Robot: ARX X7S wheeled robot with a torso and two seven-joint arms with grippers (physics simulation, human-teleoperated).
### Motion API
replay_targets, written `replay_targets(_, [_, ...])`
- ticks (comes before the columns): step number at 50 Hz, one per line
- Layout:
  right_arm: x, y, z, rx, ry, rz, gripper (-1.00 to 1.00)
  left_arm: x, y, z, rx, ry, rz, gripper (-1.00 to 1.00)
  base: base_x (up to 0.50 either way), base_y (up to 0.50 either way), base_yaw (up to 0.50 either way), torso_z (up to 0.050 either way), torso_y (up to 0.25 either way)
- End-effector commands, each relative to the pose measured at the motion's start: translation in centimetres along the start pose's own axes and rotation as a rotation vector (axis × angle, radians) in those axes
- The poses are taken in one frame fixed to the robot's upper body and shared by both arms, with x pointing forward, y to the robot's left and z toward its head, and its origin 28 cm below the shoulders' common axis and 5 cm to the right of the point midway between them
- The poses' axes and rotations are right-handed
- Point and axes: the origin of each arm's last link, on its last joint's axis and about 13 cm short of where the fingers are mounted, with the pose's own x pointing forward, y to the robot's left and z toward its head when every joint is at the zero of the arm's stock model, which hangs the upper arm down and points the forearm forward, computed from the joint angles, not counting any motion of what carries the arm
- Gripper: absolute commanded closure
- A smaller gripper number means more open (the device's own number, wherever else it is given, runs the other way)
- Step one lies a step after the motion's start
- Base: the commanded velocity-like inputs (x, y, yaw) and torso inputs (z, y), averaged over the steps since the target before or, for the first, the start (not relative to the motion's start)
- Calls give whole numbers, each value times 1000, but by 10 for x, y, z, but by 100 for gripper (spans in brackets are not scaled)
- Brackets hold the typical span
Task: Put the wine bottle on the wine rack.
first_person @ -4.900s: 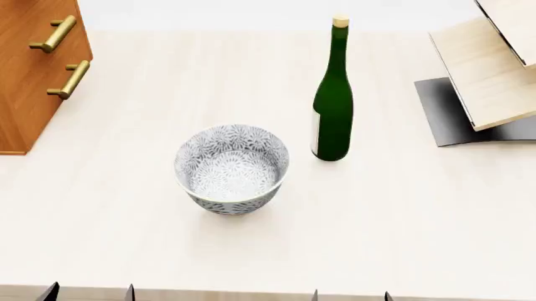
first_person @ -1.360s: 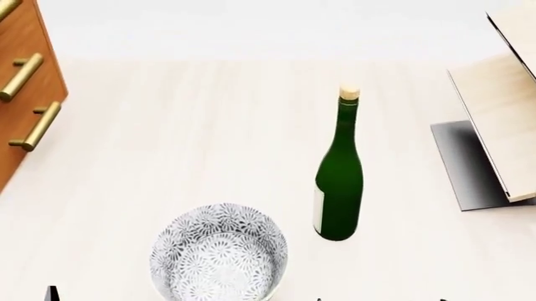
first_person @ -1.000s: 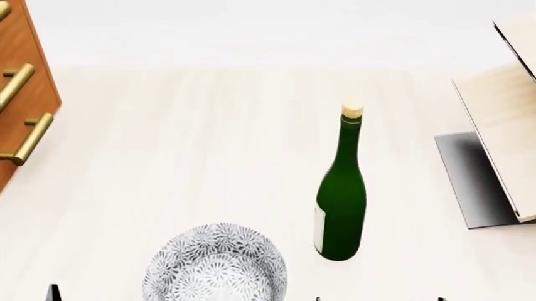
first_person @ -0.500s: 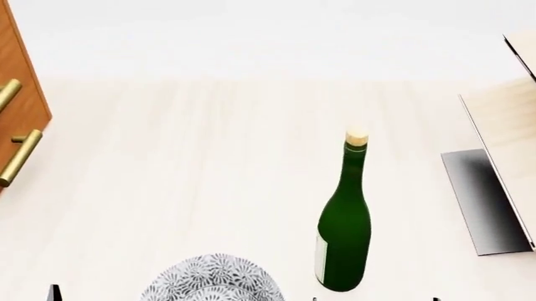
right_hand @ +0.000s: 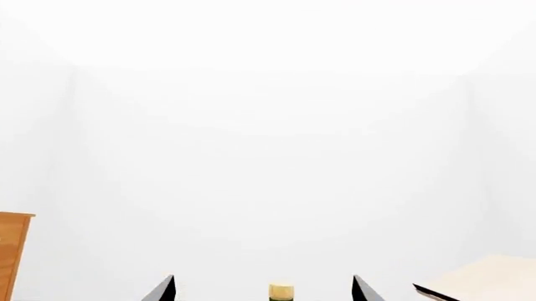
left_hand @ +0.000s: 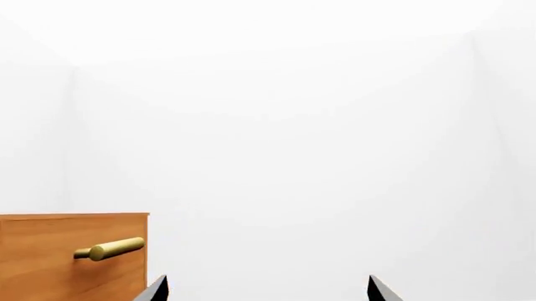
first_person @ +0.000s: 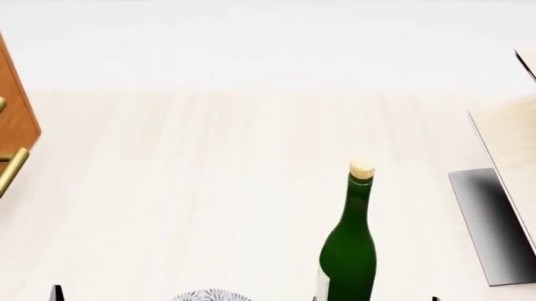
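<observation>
The wine bottle [first_person: 348, 254], dark green with a tan cork [first_person: 362, 168], stands upright on the pale table, its base cut off by the head view's lower edge. The wine rack [first_person: 508, 150], with light-wood boards on a grey base [first_person: 490, 229], stands to its right, partly out of view. In the right wrist view the cork [right_hand: 282, 291] shows between the spread fingertips of my right gripper [right_hand: 263, 291], farther off, with a rack board [right_hand: 477, 279] to one side. My left gripper [left_hand: 266, 291] is open and empty.
A reddish-brown cabinet [first_person: 15, 116] with brass handles [first_person: 10, 170] stands at the table's left; it also shows in the left wrist view [left_hand: 59, 263]. The rim of a patterned bowl [first_person: 209, 295] peeks in at the head view's lower edge, left of the bottle.
Everything has slid down in the head view: the bottle, bowl and rack sit lower in the picture, and the bowl is almost out of view. The bottle stays upright in place.
</observation>
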Motion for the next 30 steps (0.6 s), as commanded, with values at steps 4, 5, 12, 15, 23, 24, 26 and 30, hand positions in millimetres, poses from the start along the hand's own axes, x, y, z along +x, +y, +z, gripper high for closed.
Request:
replay_targets(4, [0,1,-2,-6,13,-1,-100,0,0,-1,-1,2,-1,-100,156,0,0,0,0])
replay_targets(5, [1,1,-4,39,61,21,-100,0,0,-1,-1,2,-1,-100,137,0,0,0,0])
replay_targets(12, [1,1,-8,43,87,24,-100,0,-1,-1,-1,4,-3,-100,9,0,0,0,0])
replay_targets(15, [0,1,-7,52,88,30,-100,0,-1,-2,-1,6,-4,-100,0,0,0,0,0])
replay_targets(23, [0,1,-6,56,89,30,-100,0,-1,-2,0,6,-4,-100,0,-71,0,0,0])
replay_targets(24, [0,1,-6,54,89,30,-100,0,-1,-2,-1,6,-4,-100,0,-109,0,0,0])
replay_targets(26, [0,1,-6,54,88,31,-100,-1,-1,-1,-2,5,-4,-100,0,-113,0,0,0])
replay_targets(30, [0,1,-6,58,85,31,-100,-1,-1,-2,-1,6,-5,-100,0,-112,0,0,0])
